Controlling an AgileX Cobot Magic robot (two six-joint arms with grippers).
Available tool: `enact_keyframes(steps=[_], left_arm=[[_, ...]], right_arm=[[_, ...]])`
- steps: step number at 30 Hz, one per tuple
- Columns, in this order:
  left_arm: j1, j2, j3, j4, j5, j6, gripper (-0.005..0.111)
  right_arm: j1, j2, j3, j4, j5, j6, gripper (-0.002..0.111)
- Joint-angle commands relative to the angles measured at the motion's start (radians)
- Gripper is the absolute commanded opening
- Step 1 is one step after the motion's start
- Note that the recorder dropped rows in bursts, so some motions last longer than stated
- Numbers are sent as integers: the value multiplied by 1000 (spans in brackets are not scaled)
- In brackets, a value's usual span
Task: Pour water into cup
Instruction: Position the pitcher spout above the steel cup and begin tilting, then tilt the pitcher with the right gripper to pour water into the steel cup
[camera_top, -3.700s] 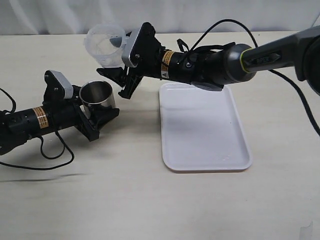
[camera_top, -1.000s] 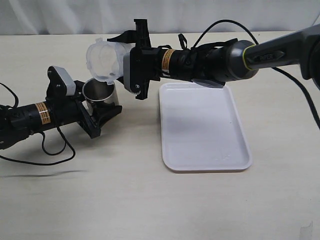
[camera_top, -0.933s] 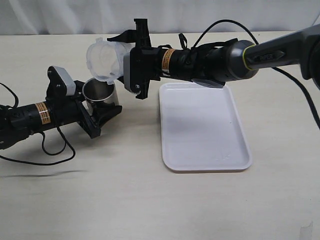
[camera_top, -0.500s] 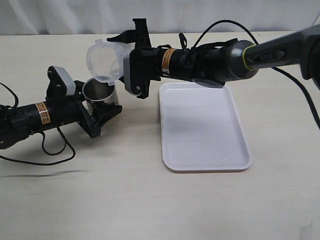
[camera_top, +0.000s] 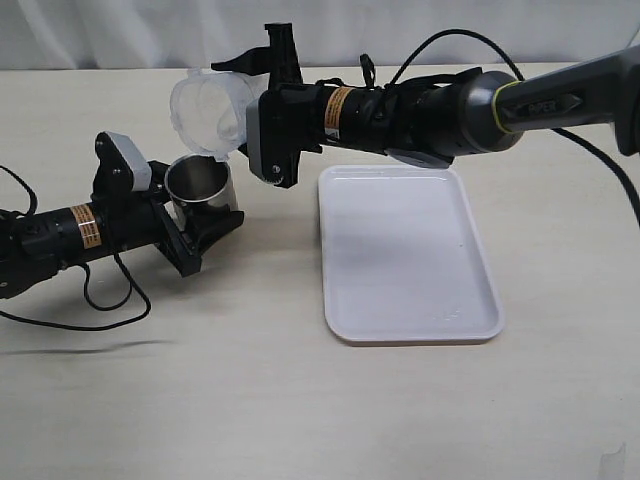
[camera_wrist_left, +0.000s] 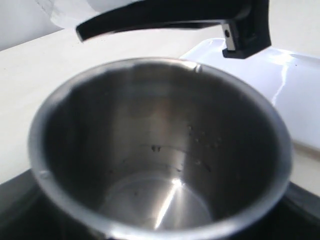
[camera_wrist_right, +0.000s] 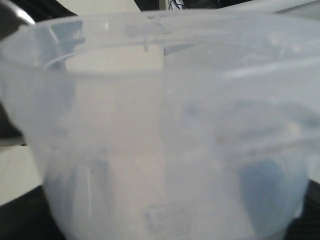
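Observation:
My left gripper (camera_top: 195, 222) is shut on the steel cup (camera_top: 196, 187), which is held roughly upright over the table at the left. In the left wrist view the cup (camera_wrist_left: 160, 150) fills the frame, with droplets on its inner wall and a thin shiny layer of water (camera_wrist_left: 160, 200) at the bottom. My right gripper (camera_top: 262, 115) is shut on the translucent plastic pitcher (camera_top: 210, 107), held tipped on its side just above and behind the cup, mouth facing left. In the right wrist view the pitcher (camera_wrist_right: 165, 130) fills the frame; I see no water in it.
A white rectangular tray (camera_top: 405, 250) lies on the table to the right of the cup, under the right arm. The left arm's black cable (camera_top: 100, 305) loops on the table at the left.
The right gripper has lifted the tipped pitcher a little and moved it away from the cup's rim. The left gripper and cup have not moved.

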Motion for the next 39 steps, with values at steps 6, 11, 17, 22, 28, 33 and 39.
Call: enact_keyframes(steps=[6, 11, 17, 22, 28, 33, 39], left_arm=[[-8, -2, -7, 3, -23, -4, 0], [-8, -2, -14, 52, -23, -4, 0], [-8, -2, -14, 61, -23, -4, 0], [-8, -2, -26, 57, -23, -48, 0], [-8, -2, -35, 45, -23, -61, 0], [-8, -2, -35, 52, -23, -61, 0], [-27, -2, -35, 64, -23, -52, 0]], right_arm=[[0, -17, -2, 10, -23, -12, 4], [0, -17, -2, 10, -23, -28, 4], [0, -17, -2, 10, -19, -60, 4], [0, -17, -2, 10, -19, -70, 4], [0, -17, -2, 10, -19, -84, 4], [0, -17, -2, 10, -19, -114, 4], [0, -17, -2, 10, -19, -135, 4]])
